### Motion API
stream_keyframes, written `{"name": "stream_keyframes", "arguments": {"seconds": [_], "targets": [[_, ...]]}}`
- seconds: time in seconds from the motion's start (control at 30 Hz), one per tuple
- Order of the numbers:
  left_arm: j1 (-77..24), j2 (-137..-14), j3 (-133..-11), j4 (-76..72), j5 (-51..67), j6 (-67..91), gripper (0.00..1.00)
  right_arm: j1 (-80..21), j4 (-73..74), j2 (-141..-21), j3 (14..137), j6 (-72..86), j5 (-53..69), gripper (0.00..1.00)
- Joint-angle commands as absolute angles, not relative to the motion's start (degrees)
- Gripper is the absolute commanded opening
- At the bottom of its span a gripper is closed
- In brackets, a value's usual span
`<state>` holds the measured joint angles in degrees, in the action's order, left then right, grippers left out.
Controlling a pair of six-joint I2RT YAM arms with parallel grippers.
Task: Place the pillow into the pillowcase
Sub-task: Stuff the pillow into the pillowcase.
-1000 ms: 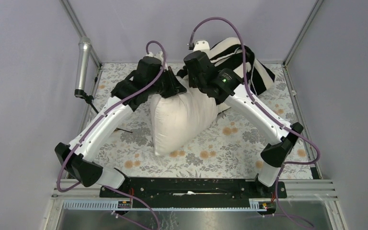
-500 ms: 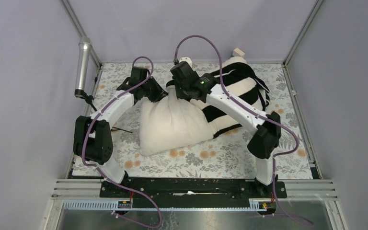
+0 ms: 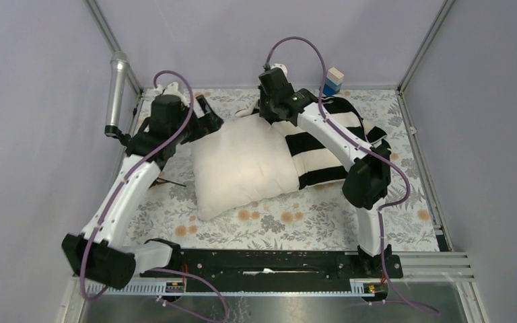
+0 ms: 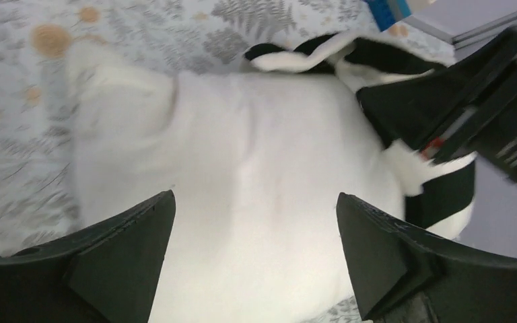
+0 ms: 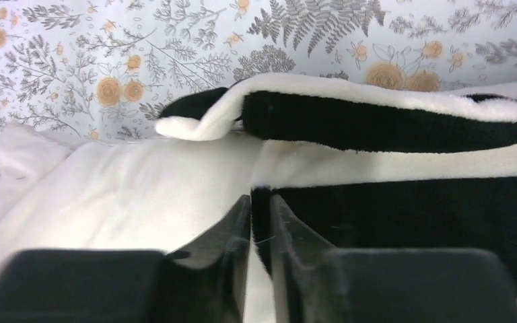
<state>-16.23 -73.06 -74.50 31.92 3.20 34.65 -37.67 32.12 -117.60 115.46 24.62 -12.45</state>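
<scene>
The cream pillow [image 3: 239,165] lies flat on the floral cover, and its right end sits under the mouth of the black-and-white striped pillowcase [image 3: 326,145]. My left gripper [image 3: 209,120] hovers wide open over the pillow's far left corner with nothing between its fingers; in the left wrist view the pillow [image 4: 256,148] fills the gap of that gripper [image 4: 256,205]. At the pillowcase's far edge, my right gripper [image 3: 270,114] has its jaws a narrow slit apart. In the right wrist view the black hem of the pillowcase [image 5: 404,222] runs into the slit of this gripper [image 5: 260,202], beside the pillow [image 5: 134,195].
The floral table covering [image 3: 309,215] spreads under everything. A silver cylinder [image 3: 116,94] hangs on the left frame post. A small blue-and-white box [image 3: 334,81] stands at the back edge. A thin dark stick [image 3: 172,182] lies left of the pillow.
The pillow, held up a second ago, now lies flat. My left gripper let go of it, opened wide and drew left. The right gripper moved down and its jaws parted slightly.
</scene>
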Motion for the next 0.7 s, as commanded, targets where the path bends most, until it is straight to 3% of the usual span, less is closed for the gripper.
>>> {"name": "stream_keyframes", "arguments": {"seconds": [0.0, 0.1, 0.2, 0.33, 0.43, 0.53, 0.67], "targets": [[-16.17, -66.41, -64.27, 36.69, -3.52, 32.81, 0.97, -38.92, 34.95, -116.36, 122.69, 22.09, -13.59, 0.36], [-16.17, -63.92, -58.78, 35.95, -4.78, 33.89, 0.98, -40.82, 40.48, -114.28, 125.05, 19.67, -20.08, 0.68], [-16.17, -64.1, -55.16, 33.25, -2.8, 34.69, 0.98, -43.29, 44.33, -110.31, 121.87, 19.11, -26.12, 0.81], [-16.17, -65.14, -51.58, 27.68, -0.71, 36.53, 0.98, -46.44, 44.3, -101.66, 107.11, 20.49, -34.11, 0.82], [-16.13, -64.32, -48.63, 23.39, 0.39, 38.24, 0.93, -47.0, 41.5, -93.22, 92.46, 23.91, -36.3, 0.75], [-16.17, -64.31, -46.49, 20.45, 2.32, 39.7, 0.85, -46.99, 37.56, -86.86, 81.53, 26.56, -35.52, 0.71], [-16.17, -65.26, -45.31, 18.59, 3.14, 40.95, 0.73, -46.91, 35.2, -87.25, 78.1, 27.17, -36.24, 0.71]]}}
